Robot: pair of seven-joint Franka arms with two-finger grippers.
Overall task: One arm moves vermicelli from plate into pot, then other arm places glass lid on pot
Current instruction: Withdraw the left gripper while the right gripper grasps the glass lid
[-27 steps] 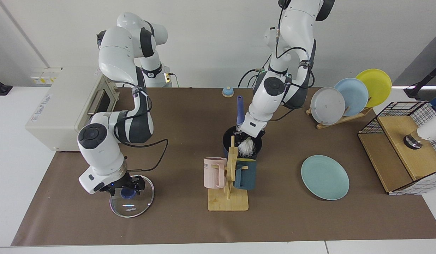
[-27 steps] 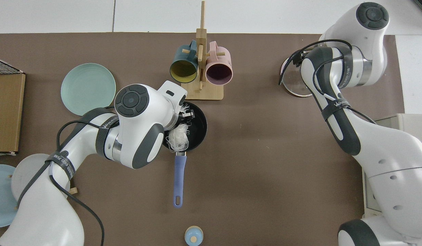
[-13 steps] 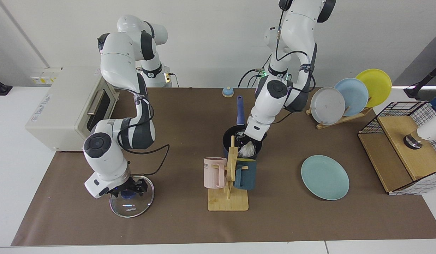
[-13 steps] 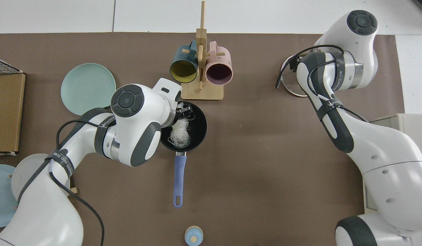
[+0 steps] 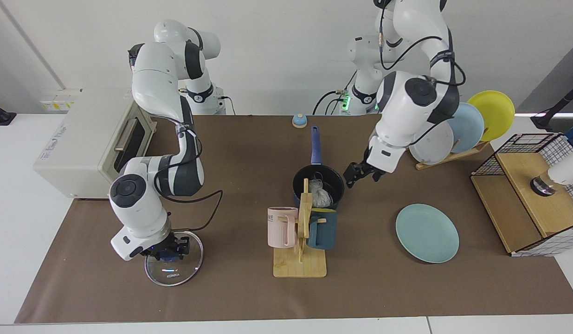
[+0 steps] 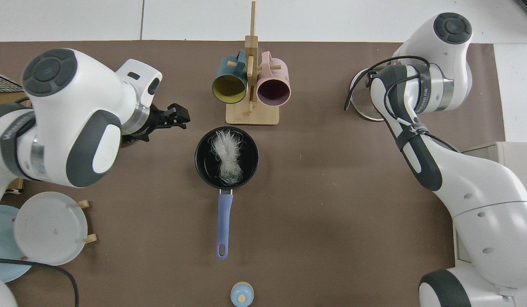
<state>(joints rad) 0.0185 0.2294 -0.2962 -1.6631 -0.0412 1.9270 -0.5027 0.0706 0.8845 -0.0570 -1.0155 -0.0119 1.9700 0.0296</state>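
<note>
The vermicelli (image 5: 318, 194) (image 6: 227, 157) lies loose inside the dark pot (image 5: 299, 184) (image 6: 249, 160), whose blue handle (image 6: 223, 221) points away from the mug rack. My left gripper (image 5: 360, 175) (image 6: 182, 119) hangs open and empty above the table, between the pot and the teal plate (image 5: 427, 233). The plate is bare; in the top view the left arm hides it. My right gripper (image 5: 168, 250) sits low over the blue knob of the glass lid (image 5: 175, 273) (image 6: 360, 106), which lies flat on the table.
A wooden mug rack (image 5: 299, 266) (image 6: 251, 115) with a pink and a teal mug stands right in front of the pot. A rack of plates (image 5: 458, 127), a toaster oven (image 5: 86, 139), a wire-sided wooden box (image 5: 527, 199) and a small blue knob (image 5: 299, 120) line the edges.
The left gripper let the vermicelli drop into the pot, then rose and swung away toward the teal plate. The right arm settled slightly lower over the lid.
</note>
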